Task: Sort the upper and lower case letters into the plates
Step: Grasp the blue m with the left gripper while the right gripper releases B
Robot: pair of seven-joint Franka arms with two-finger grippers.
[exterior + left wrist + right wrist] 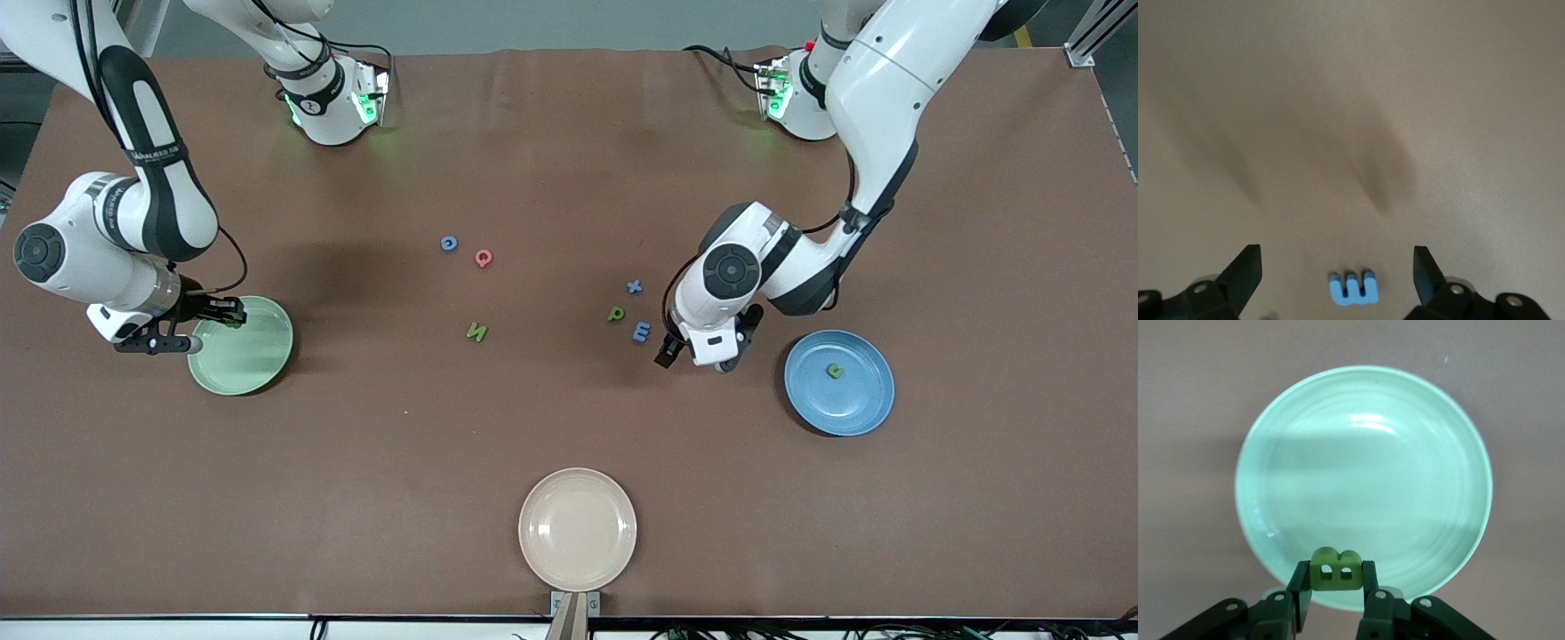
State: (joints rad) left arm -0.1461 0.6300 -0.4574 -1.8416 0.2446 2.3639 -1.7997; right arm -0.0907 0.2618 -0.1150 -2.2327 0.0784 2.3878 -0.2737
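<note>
Over the mint green plate (pixel 1365 480), right gripper (pixel 1336 587) pinching green letter (pixel 1335 570), seemingly B, left gripper (pixel 1337 273) spread above blue E (pixel 1353 288)

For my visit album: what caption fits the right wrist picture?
Right gripper holds a green letter B between its fingers over the mint green plate.

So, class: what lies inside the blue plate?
One small green letter lies inside the blue plate, near its middle. Nothing covers the plate. Which letter it is cannot be read.
</note>
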